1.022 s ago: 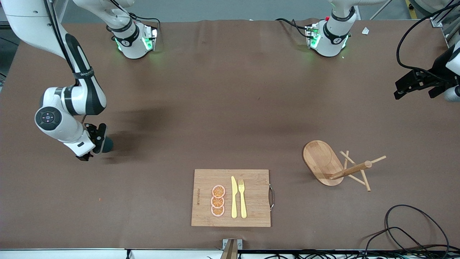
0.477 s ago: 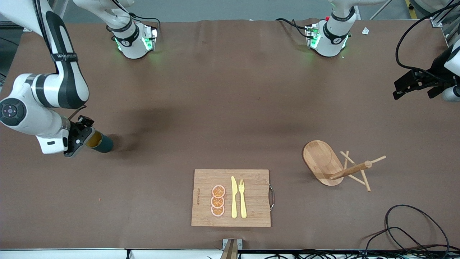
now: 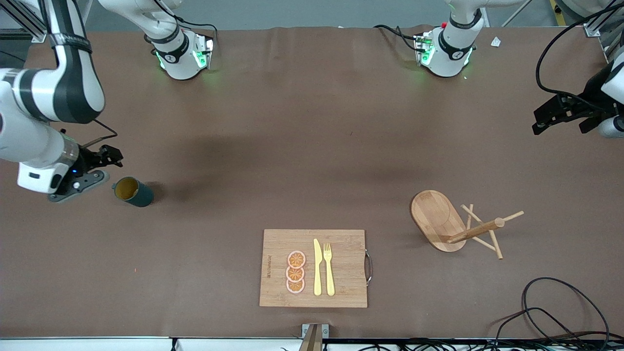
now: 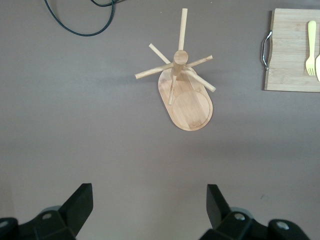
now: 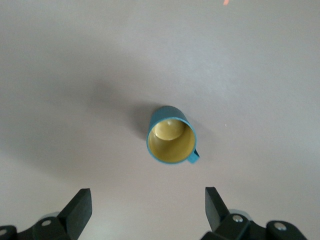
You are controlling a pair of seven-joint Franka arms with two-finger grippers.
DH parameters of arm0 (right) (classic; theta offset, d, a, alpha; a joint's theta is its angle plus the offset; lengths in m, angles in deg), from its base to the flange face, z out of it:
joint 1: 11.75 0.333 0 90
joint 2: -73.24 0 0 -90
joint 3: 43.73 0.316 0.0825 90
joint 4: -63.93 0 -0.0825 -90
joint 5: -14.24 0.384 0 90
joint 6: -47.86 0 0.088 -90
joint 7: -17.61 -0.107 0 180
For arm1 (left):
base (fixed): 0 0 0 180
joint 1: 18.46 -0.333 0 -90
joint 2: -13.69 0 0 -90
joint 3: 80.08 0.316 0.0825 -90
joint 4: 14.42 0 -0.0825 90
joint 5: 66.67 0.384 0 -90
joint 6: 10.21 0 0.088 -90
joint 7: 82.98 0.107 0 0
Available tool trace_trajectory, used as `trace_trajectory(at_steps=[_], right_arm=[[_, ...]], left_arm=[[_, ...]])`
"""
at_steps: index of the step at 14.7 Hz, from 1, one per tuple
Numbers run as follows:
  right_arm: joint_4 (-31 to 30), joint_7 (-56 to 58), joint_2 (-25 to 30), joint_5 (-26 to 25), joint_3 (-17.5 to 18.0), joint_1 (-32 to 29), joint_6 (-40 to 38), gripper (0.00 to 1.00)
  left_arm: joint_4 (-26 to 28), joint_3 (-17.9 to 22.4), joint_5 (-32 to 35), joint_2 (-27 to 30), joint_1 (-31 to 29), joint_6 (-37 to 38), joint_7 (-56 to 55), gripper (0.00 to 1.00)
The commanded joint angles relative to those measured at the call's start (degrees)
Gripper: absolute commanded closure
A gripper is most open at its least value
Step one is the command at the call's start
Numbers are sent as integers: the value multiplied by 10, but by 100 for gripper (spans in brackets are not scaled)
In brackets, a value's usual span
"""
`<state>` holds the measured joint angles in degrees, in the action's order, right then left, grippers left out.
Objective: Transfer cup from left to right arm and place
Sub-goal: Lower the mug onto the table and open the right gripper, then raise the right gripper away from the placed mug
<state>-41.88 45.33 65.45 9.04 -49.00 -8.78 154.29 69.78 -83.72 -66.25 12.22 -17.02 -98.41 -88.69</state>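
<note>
In the front view the cup (image 3: 132, 191) stands upright on the brown worktop (image 3: 312, 146) toward the right arm's end, its yellow inside showing, free of any grip. The right end effector (image 3: 105, 163) hangs just beside it, apart from it, fingers spread with nothing between them. The left end effector (image 3: 560, 114) waits over the left arm's end of the worktop, fingers also apart and empty. Nearer the camera at mid-worktop lies a wooden cutting board (image 3: 341, 243) carrying three orange slices (image 3: 296, 272), a yellow knife (image 3: 317, 267) and a yellow fork (image 3: 329, 268). Toward the left arm's end, a wooden mug tree (image 3: 456, 225) stands upright on its base, and a black cable (image 3: 565, 307) loops close to the near edge. In the left wrist view the two black fingers (image 4: 80, 205) stand wide apart over bare worktop, with the mug tree (image 4: 185, 90), the handled end of the cutting board (image 4: 292, 50), the fork (image 4: 310, 42) and the cable (image 4: 80, 20) in sight. In the right wrist view the spread fingers (image 5: 79, 207) frame the cup (image 5: 171, 141), which sits upright below with its small handle at one side, touching neither finger.
</note>
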Motion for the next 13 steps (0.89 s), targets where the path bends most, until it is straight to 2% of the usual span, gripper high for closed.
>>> trace_trajectory(at_steps=[1,3,5,8,13], right_arm=[[58,-81,1,14,-2,-2,-57,0],[86,-204,1,14,-3,-3,-94,0],[114,-256,1,13,-3,-3,-126,0],[169,-258,1,13,-4,-11,-180,0],[208,-250,0,13,-4,-32,-189,0]], left_arm=[[-5,-1,5,-1,-2,-1,7,0],[-5,-1,5,-1,-1,-1,7,0],[-5,-1,5,-1,-1,0,6,0],[-5,-1,5,-1,-3,0,7,0],[-5,-1,5,-1,-2,0,7,0]])
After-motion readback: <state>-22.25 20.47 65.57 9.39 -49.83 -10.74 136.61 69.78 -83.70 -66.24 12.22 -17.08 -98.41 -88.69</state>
